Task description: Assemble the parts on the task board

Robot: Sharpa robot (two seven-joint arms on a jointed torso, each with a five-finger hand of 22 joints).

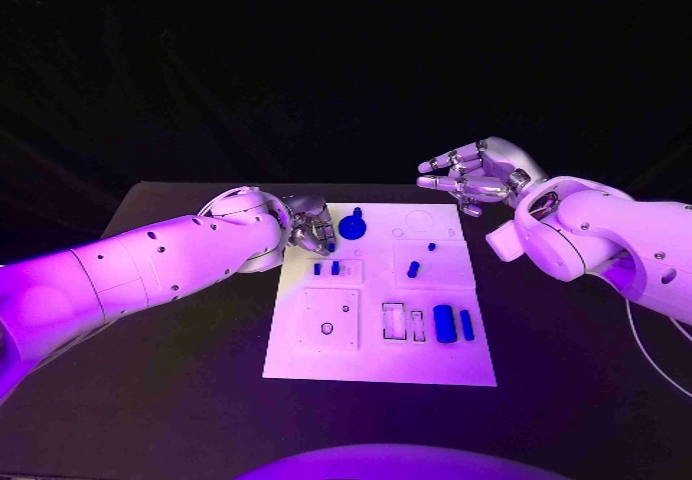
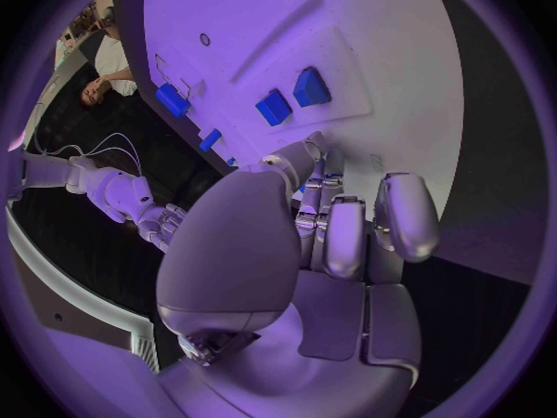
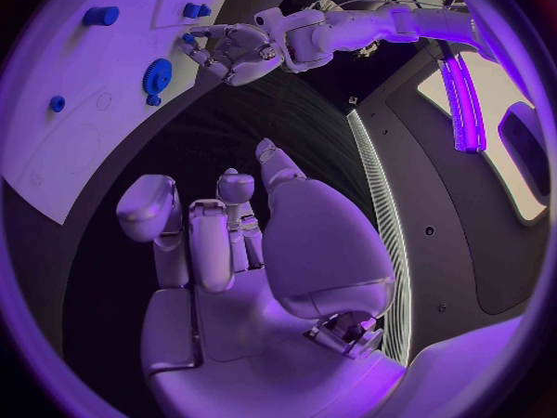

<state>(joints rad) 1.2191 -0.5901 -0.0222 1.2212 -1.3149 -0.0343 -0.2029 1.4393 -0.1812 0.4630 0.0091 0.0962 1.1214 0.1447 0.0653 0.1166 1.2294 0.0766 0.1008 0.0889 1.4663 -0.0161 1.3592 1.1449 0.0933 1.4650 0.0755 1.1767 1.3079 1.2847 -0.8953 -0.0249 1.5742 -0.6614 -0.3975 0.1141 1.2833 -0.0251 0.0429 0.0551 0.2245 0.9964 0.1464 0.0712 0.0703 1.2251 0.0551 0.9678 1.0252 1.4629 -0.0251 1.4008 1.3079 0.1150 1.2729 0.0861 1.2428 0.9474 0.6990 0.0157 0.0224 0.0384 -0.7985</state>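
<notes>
Task board (image 1: 378,340) lies mid-table; blue gear (image 1: 353,227) sits at its far left corner. Left hand (image 1: 307,226) hovers just beside the gear; whether its curled fingertips (image 3: 200,46) pinch anything is unclear. Right hand (image 1: 469,175) is raised off the board, fingers apart, holding nothing.

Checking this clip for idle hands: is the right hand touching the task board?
Apart. The head view shows the right hand raised beyond the task board's far corner, fingers spread, holding nothing.

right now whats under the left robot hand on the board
The left robot hand hovers over the task board's far left edge, beside the blue gear. A blue bit shows at its fingertips; whether it is held, and what lies beneath the palm, is hidden.
</notes>
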